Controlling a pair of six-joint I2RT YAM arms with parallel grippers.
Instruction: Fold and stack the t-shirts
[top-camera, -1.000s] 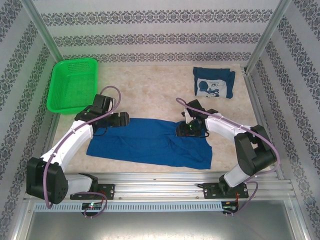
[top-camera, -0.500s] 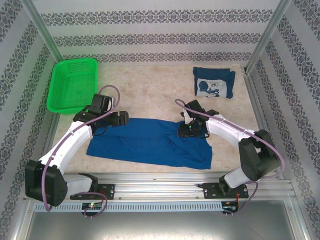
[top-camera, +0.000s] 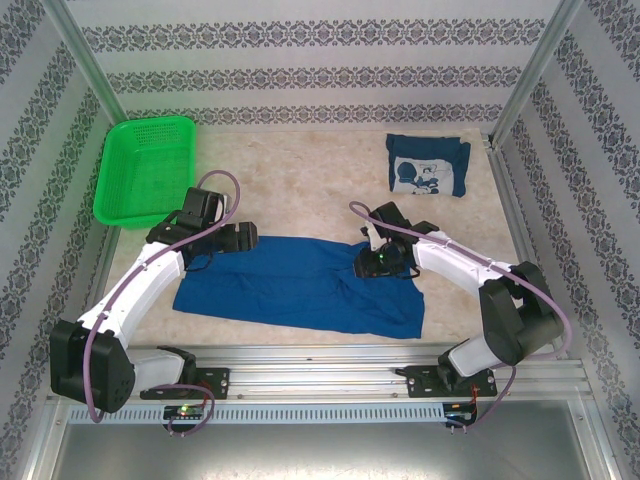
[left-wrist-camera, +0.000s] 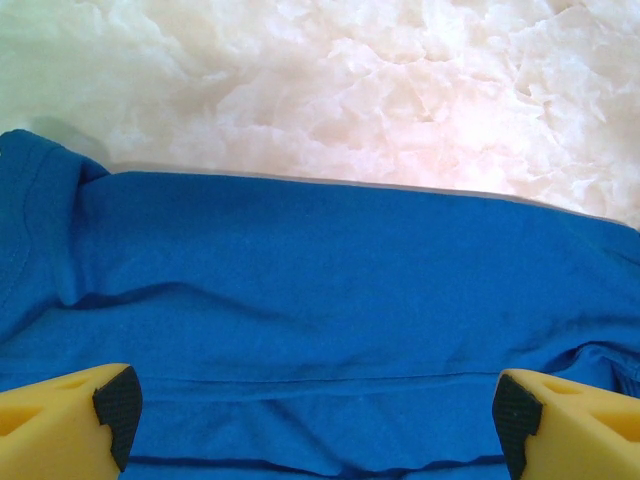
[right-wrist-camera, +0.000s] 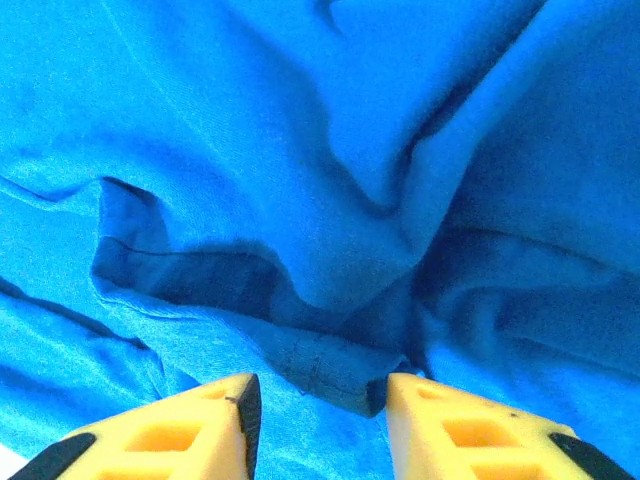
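A royal-blue t-shirt (top-camera: 300, 285) lies spread flat across the near middle of the table, plain side up. A second t-shirt (top-camera: 428, 165) lies folded at the back right with its white print showing. My left gripper (top-camera: 240, 238) hovers at the spread shirt's far left edge. In the left wrist view the gripper (left-wrist-camera: 315, 420) is open wide over the blue cloth (left-wrist-camera: 330, 270). My right gripper (top-camera: 377, 262) is low over the shirt's far right part. It (right-wrist-camera: 318, 420) is open, and its fingers straddle a raised fold of cloth (right-wrist-camera: 330, 365).
A green mesh basket (top-camera: 145, 168) stands at the back left. Patterned walls and metal posts close in the table. Bare marbled tabletop (top-camera: 300, 180) lies between the basket and the folded shirt.
The right arm's elbow has swung a little to the right and its gripper has edged slightly left over the shirt. The left arm has barely shifted.
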